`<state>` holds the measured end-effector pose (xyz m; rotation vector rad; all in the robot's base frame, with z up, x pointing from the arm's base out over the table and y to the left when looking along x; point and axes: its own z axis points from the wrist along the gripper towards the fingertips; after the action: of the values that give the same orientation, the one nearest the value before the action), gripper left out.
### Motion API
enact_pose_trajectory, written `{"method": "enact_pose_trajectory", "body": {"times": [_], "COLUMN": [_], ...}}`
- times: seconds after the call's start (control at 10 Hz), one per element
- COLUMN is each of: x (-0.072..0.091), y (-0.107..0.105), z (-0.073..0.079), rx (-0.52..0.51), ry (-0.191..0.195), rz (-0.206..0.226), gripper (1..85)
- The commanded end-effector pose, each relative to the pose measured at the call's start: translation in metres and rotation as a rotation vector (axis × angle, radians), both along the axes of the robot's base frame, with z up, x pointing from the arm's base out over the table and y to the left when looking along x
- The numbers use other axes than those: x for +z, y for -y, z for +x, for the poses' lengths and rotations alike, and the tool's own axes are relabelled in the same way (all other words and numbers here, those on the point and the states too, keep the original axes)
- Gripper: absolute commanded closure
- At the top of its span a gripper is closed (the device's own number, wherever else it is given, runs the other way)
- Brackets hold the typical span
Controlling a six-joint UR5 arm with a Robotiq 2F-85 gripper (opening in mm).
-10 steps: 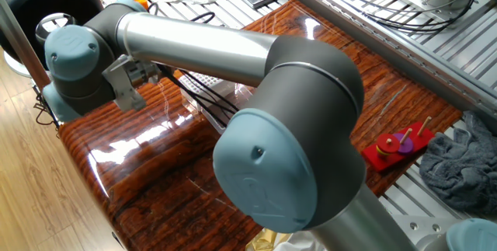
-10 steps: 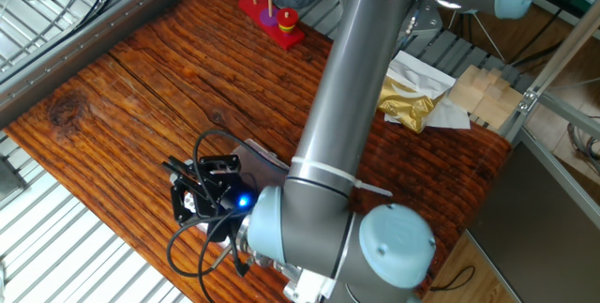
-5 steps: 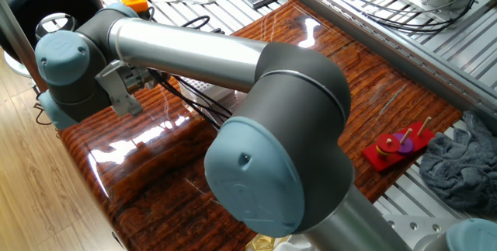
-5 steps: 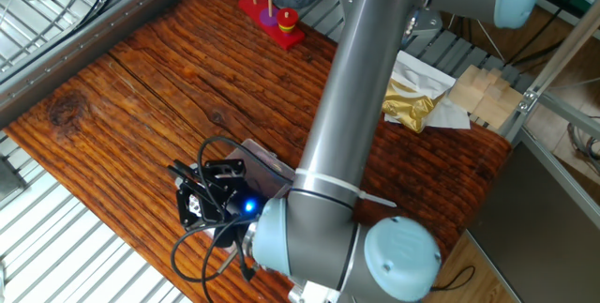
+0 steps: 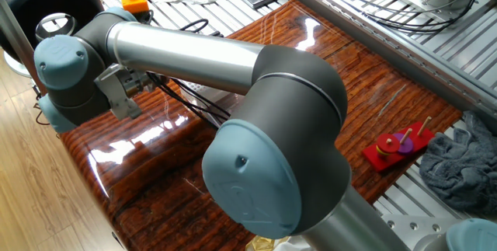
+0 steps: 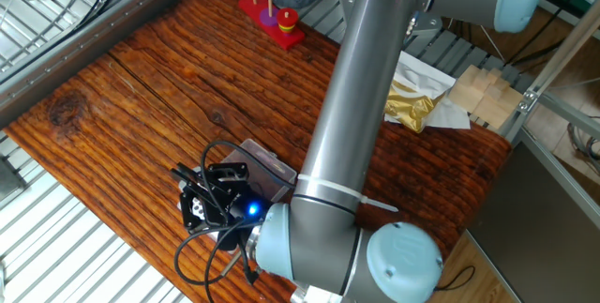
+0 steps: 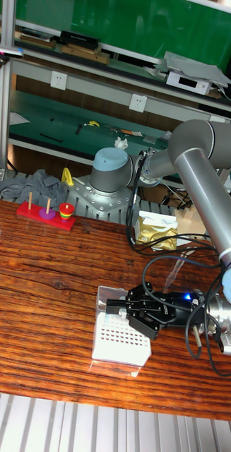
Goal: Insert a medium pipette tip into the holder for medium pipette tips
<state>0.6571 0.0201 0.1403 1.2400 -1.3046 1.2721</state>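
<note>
So the arm was stretched right across the wooden table (image 7: 44, 282), with the black gripper (image 7: 129, 311) sitting low over the tip box (image 7: 119, 337) near the table's front edge in the tall view. The box was the clear plastic one with a white grid top full of small holes, and its clear lid (image 7: 109, 296) stood open behind it. The gripper's front end overlapped the right side of that grid, but I honestly couldn't tell if the fingers were wide, narrow or pinching anything, since it was all a dark clump of black parts and cables. No pipette tip could be made out at that size either.

In the other fixed view the gripper (image 6: 208, 202) showed up as a black block with a blue light lit on it, cables looping around, and a bit of the clear box (image 6: 267, 167) peeking out just beside it, mostly hidden by the arm. In the one fixed view the big grey elbow blocked pretty much everything, so only part of the box was visible there.

Off at the far end of the table there was a red peg toy (image 7: 46, 212) with coloured rings, a grey cloth (image 7: 30, 185) behind it, and a gold foil bag (image 7: 156, 233) near the arm's base
</note>
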Motion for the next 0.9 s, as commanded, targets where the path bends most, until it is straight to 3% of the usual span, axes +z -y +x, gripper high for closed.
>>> {"method": "enact_pose_trajectory", "body": {"times": [0.0,0.5,0.8], "x": [-0.0078,-0.0127,-0.0064], "y": [-0.0016,-0.0040,-0.0057], "z": [-0.0033,-0.0060,-0.0063], "rx": [-0.007,-0.010,-0.008], "ry": [0.006,0.021,0.017], "rz": [0.011,0.010,-0.025], "gripper": [84.7,84.7,84.7]}}
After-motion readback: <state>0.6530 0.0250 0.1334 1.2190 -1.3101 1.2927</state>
